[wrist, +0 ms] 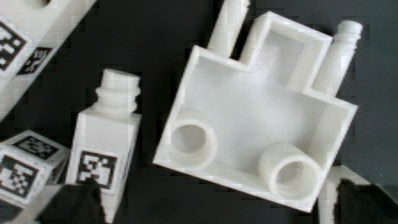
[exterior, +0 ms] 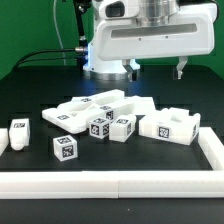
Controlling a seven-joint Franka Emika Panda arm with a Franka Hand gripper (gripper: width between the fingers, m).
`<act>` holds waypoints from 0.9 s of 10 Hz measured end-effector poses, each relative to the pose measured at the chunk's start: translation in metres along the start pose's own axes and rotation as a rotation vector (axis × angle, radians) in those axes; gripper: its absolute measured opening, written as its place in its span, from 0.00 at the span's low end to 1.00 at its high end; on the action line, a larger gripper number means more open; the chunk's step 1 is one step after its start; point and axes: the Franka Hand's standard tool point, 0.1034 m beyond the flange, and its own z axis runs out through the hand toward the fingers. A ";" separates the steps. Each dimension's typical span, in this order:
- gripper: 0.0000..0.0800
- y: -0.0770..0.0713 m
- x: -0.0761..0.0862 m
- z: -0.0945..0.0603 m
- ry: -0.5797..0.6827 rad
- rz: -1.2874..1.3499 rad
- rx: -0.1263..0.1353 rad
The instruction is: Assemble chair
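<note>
White chair pieces (exterior: 100, 103) carry black-and-white square tags (exterior: 64, 149); claw (exterior: 157, 70) released, above pieces.

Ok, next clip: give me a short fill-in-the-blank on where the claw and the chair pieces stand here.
1. The claw hangs clear of the chair pieces with its jaws ____.
2. Between its jaws it holds ____.
3. The table under the pieces is ____ in colour.
4. In the wrist view, the flat slab shows ____ round sockets.
Missing words: open; nothing; black; two.
</note>
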 end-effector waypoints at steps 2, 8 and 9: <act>0.81 -0.003 -0.015 0.031 0.022 0.118 -0.011; 0.81 0.004 -0.015 0.079 0.057 0.106 -0.001; 0.81 0.005 -0.013 0.084 0.059 0.096 -0.001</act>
